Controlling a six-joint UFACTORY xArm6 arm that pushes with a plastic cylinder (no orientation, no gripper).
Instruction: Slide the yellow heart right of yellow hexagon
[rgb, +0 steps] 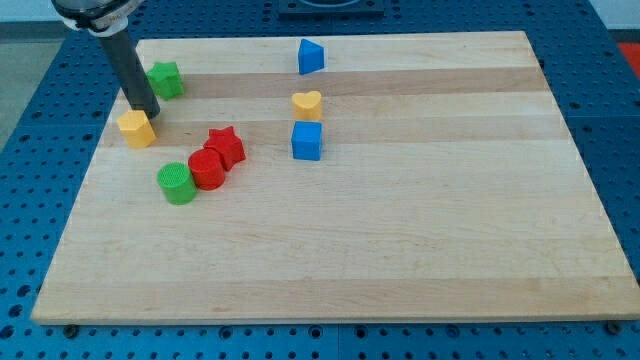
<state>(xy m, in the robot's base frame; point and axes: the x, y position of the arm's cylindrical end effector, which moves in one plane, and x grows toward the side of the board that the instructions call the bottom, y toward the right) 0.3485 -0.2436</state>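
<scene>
**Inspector:** Position of the rod?

**Assistant:** My tip (148, 113) sits at the view's upper left, touching or just beside the top edge of the yellow hexagon (137, 129). The tool is a plain dark rod with no jaws, so it neither opens nor closes, and it grips nothing.

**Inspector:** And the yellow heart?

**Assistant:** The yellow heart (308, 104) lies well apart from my tip, toward the view's right, near the middle of the tabletop's upper half. It stands just above the blue cube (307, 141) and below the blue block (311, 56) near the view's top edge, whose shape I cannot make out exactly.

**Inspector:** Other items?

**Assistant:** A green star (165, 79) just to the right of the rod. Lower down, a red star (226, 146), a red cylinder (207, 169) touching it, and a green cylinder (177, 184) touching the red one.

**Inspector:** Any labels or writing?

**Assistant:** None readable on blocks or surface.

**Inspector:** Surface and surroundings?

**Assistant:** The tabletop (400, 250) is a pale wooden board of glued strips. It rests on a blue perforated bench (620, 120) with regular rows of holes.
</scene>
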